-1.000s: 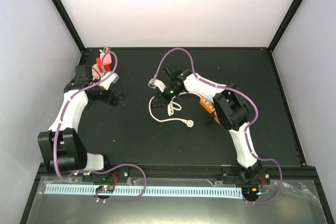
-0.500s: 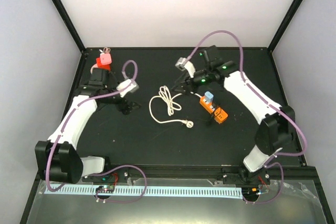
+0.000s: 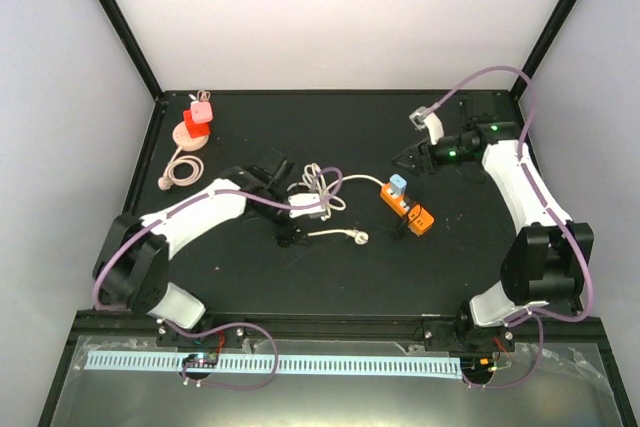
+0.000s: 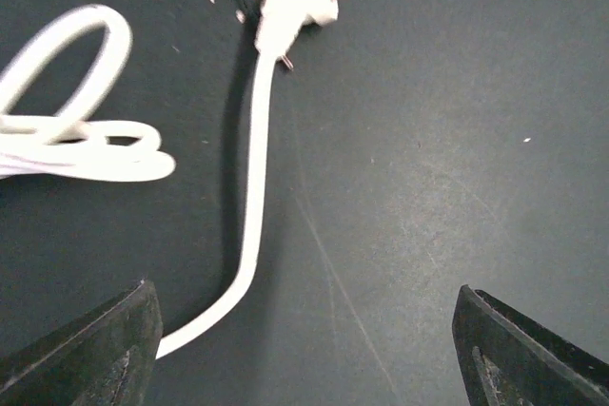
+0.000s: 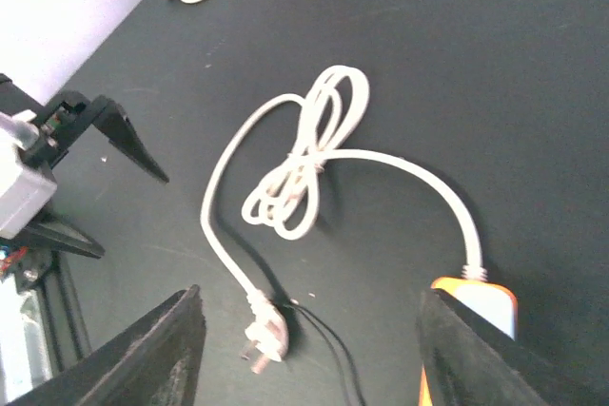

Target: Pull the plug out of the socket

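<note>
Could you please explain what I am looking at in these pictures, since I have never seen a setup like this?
You see two robot arms, the left arm and the right arm, bolted at the near edge of a black table. The wide picture comes from a fixed camera above and behind them. The other two come from a small camera on each wrist, looking past that arm's own fingers. On the table lies an orange socket block with a pale blue plug on top. A white cable runs from the block through a loose coil to a white plug lying free. In the far left corner sits a red and pink block with another coiled cable near it. The left pincer is open just above the white cable, and the right pincer is open too. Neither holds anything.
</note>
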### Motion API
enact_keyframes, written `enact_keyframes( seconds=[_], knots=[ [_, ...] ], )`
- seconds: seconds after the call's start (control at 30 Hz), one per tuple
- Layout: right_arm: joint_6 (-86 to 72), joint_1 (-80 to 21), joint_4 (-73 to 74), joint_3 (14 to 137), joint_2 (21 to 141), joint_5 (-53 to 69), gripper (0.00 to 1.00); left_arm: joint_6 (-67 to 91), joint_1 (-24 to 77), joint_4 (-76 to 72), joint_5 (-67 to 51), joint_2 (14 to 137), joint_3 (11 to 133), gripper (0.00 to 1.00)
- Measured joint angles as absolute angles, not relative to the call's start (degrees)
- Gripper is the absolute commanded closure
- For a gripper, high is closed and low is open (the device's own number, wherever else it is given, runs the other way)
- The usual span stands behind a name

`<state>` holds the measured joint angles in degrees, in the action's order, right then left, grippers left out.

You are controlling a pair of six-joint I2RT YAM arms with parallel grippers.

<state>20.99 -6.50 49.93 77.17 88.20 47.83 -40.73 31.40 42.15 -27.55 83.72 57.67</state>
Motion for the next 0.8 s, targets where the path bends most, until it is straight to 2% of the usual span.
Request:
enact_keyframes(
  seconds=[0.3,0.4,0.63,0.7,0.8],
  knots=[
    [25.82,3.66,54.06,76.55,89.65,47.59,0.22,-37.56,38.72,38.87,-18.68,95.13,59.64,0.22],
    [27.20,5.50,55.13,76.55,92.55,46.46,0.12,-36.71,39.66,37.47,-16.43,97.03,60.97,0.24],
    [28.62,6.79,55.86,73.91,98.45,43.16,0.04,-35.83,41.41,34.15,-12.08,99.46,61.89,0.32],
    [28.64,6.79,56.07,73.52,99.29,42.39,0.03,-35.70,41.80,33.41,-11.16,100.14,61.93,0.37],
    [28.99,6.79,56.12,73.49,100.95,41.30,0.03,-35.22,42.24,32.95,-10.11,101.45,62.57,0.52]
  ],
)
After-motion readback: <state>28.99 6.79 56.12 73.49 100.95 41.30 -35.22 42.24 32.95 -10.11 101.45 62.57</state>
